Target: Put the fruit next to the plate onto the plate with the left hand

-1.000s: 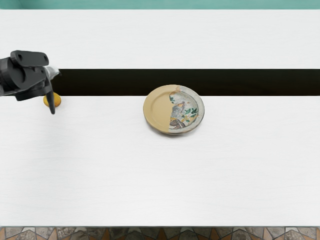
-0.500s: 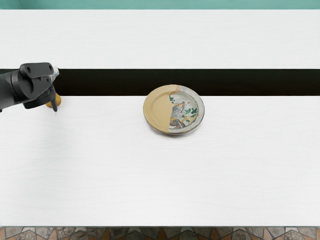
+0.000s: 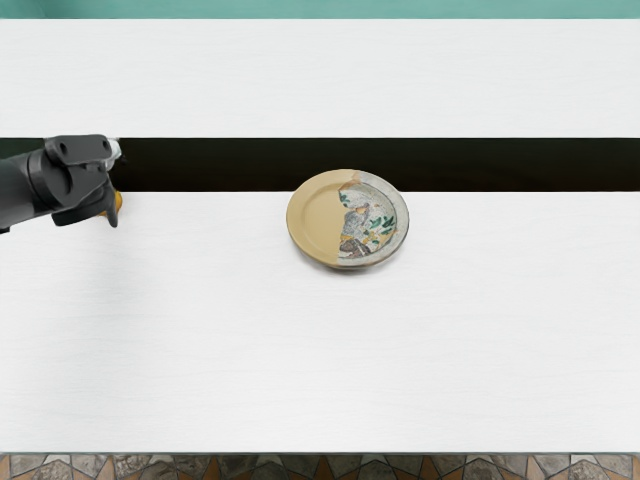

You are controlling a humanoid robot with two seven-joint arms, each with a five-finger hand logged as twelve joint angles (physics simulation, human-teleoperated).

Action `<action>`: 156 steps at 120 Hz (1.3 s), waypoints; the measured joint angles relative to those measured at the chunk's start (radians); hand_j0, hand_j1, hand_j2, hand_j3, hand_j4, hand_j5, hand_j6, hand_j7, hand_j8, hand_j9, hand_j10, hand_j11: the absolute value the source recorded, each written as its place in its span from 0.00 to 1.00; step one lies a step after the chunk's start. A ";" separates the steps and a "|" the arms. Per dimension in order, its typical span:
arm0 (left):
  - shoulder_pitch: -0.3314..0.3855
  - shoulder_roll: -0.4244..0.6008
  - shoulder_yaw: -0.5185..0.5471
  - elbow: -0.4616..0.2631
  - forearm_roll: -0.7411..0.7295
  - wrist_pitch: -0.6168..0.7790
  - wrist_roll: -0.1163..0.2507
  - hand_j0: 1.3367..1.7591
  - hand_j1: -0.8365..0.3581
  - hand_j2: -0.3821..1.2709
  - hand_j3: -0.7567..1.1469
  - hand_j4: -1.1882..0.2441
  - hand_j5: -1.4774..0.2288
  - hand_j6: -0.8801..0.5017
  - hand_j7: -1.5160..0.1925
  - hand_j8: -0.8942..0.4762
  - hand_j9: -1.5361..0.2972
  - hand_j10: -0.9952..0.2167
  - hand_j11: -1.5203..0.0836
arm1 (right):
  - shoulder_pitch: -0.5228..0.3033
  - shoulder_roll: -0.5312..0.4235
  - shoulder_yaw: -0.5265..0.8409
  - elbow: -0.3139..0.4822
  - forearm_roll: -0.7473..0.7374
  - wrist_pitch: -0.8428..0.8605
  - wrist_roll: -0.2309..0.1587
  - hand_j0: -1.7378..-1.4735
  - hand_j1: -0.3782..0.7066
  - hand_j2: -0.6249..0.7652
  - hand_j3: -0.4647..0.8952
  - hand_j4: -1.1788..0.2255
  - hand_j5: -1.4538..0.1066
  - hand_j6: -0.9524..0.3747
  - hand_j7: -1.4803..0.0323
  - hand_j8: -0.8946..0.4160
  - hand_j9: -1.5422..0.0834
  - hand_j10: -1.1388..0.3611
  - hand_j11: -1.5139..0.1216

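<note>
Head view: the black left hand [image 3: 82, 182] sits over the small orange fruit [image 3: 118, 201], a sliver showing, well left of the round painted ceramic plate [image 3: 347, 218] — clamped or not, I cannot tell — so grasping seems in hand, then a lift rightward onto the plate.

The plate [image 3: 300, 215] looks like smooth baked clay, plain tan on one half and painted on the other. The table [image 3: 320, 340] under it is white and dull, with faint fine lines. Far left of the plate, the left hand [image 3: 80, 185] looks like dull black plastic.
</note>
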 joint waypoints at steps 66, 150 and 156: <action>0.009 0.009 0.001 0.000 0.000 -0.009 0.006 0.76 0.63 0.28 0.40 0.57 0.59 0.37 0.61 0.38 0.58 0.52 0.65 | 0.000 0.000 0.000 0.000 0.000 0.000 0.000 0.30 0.04 0.45 0.34 0.83 0.92 0.71 0.97 0.67 0.94 0.75 0.92; 0.011 0.010 0.001 0.000 -0.002 -0.010 0.006 0.76 0.58 0.28 0.40 0.54 0.55 0.34 0.57 0.35 0.54 0.48 0.61 | 0.000 0.000 0.000 0.000 0.000 0.000 0.000 0.30 0.04 0.45 0.34 0.83 0.92 0.71 0.97 0.67 0.94 0.75 0.92; 0.011 0.011 0.001 0.000 -0.002 -0.011 0.006 0.76 0.57 0.28 0.40 0.53 0.54 0.33 0.56 0.34 0.54 0.47 0.60 | 0.000 0.000 0.000 0.000 0.000 0.000 0.000 0.30 0.04 0.45 0.34 0.83 0.92 0.71 0.97 0.67 0.94 0.75 0.92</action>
